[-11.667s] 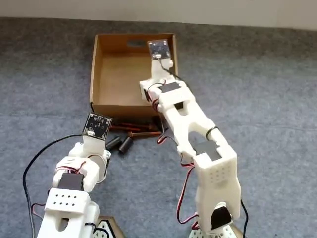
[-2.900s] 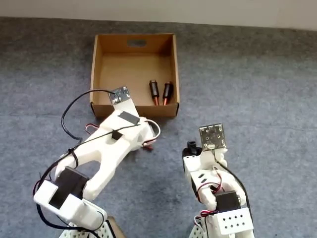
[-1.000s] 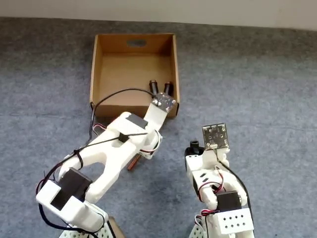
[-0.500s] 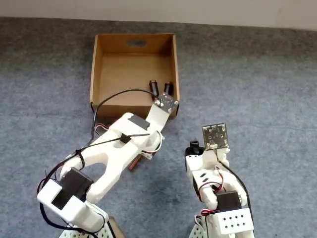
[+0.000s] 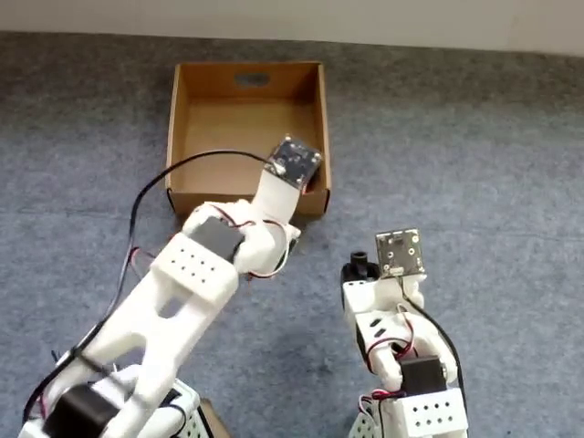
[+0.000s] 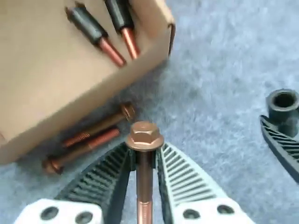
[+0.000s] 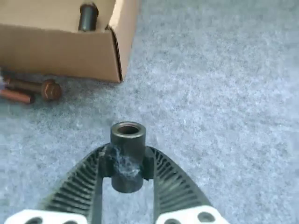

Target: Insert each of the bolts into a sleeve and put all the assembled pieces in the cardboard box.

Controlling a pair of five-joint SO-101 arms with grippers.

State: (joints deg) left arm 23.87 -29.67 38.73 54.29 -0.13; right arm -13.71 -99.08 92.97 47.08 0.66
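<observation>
**On the grey carpet (image 5: 493, 164): bolt (image 6: 145, 140) in left gripper (image 6: 145, 161), sleeve (image 7: 127, 154) in right gripper (image 7: 126, 163)**

The surface is short-pile carpet across the whole work area. At the far edge of the high view runs a pale strip (image 5: 365, 16); wall or floor, can't tell.

The cardboard box (image 5: 179, 137) sits open-topped on the carpet at the far side, w/ a hand slot in its far wall. Inside, near the front right corner, two assembled pieces (image 6: 88, 29) lie side by side, black sleeves w/ copper shanks sticking out. Outside, just beside the box's front wall, two loose bolts (image 6: 100, 126) lie on the carpet, approx. parallel to that wall.

The left gripper is clenched on the copper bolt: shank btwn the jaws, hex head poking out past the tips, above the carpet near the box's front right corner.

The right gripper is clamped on the black sleeve, its open bore facing up. It is over bare carpet, apart from the box.

Bolt and sleeve are apart, not mated. In the left wrist view the sleeve shows off to one side of the bolt.
</observation>
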